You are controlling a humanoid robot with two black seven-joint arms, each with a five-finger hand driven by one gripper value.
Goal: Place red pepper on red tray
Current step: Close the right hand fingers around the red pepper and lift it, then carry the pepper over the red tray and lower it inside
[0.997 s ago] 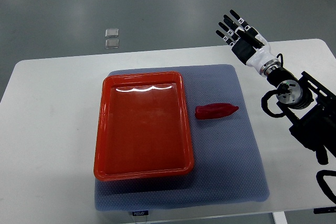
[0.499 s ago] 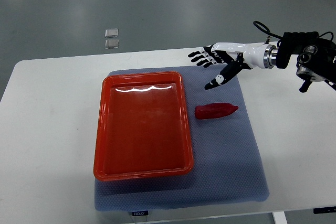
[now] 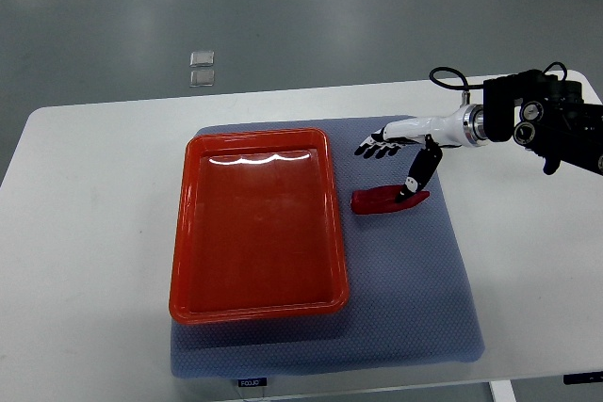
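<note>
A red pepper (image 3: 386,200) lies on the blue-grey mat (image 3: 405,280), just right of the red tray (image 3: 256,223). The tray holds nothing. My right hand (image 3: 391,162) reaches in from the right edge and hovers over the pepper, fingers spread. Its fingers (image 3: 375,149) point left beyond the pepper's far side, while the thumb (image 3: 415,179) hangs down onto the pepper's right end. The hand is not closed around it. The left arm does not show.
The mat lies on a white table (image 3: 94,195) whose bare top extends left and right of it. Two small clear squares (image 3: 200,69) lie on the grey floor beyond the table's far edge.
The right hand swung down from an upright pose at the far right, reached left over the mat, then lowered onto the pepper. The pepper and tray have not moved.
</note>
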